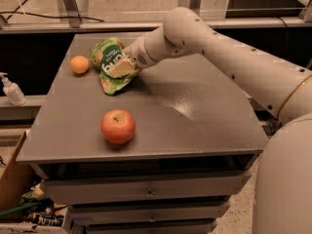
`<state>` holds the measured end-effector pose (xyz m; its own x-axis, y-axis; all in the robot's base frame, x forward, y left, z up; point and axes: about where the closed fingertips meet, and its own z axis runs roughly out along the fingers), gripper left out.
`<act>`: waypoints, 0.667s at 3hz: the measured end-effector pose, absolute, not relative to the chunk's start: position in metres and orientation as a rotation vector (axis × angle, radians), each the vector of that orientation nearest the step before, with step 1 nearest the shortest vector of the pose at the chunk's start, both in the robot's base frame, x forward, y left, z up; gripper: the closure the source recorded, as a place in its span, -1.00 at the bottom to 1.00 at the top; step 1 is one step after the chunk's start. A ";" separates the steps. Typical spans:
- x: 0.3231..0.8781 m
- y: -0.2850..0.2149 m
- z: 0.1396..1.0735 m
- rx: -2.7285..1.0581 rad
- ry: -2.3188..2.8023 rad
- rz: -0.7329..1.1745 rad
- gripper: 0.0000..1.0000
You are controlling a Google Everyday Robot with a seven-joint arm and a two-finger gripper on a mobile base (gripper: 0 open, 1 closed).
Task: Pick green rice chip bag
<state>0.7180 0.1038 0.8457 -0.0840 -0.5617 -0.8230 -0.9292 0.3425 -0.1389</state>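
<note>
The green rice chip bag, crumpled glossy green foil with white lettering, lies at the back left of the grey table. My gripper reaches in from the right and sits on the bag's right side, touching it and covering part of it. The bag's lower end rests on the tabletop.
A small orange lies just left of the bag. A red apple sits nearer the front edge. A white bottle stands on a ledge beyond the table's left edge. Drawers run below the tabletop.
</note>
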 end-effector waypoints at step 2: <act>0.710 0.090 0.876 -1.319 1.711 0.551 1.00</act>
<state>0.7105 0.0905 0.8765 -0.0476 -0.5365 -0.8426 -0.9273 0.3373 -0.1623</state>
